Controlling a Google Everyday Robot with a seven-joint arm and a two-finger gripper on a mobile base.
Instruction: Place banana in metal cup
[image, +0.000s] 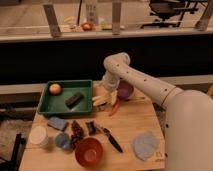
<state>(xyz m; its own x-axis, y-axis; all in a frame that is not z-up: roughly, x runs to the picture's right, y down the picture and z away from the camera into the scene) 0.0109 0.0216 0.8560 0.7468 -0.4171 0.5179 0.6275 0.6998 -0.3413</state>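
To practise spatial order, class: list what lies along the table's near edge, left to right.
White cup, bluish-grey cup, red bowl, black knife, grey-blue cloth. The gripper sits farther back, by the banana.

gripper at 12 o'clock edge of table, outline blurred, banana at its 7 o'clock partly covered, robot body cut by right edge, far-counter items unidentifiable

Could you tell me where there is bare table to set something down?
The widest bare patch of the table lies right of centre, bordered by the red chili, the knife and the grey cloth. The front left is crowded: white cup, blue sponge, red bowl. The gripper hangs by the banana, beside the green tray.
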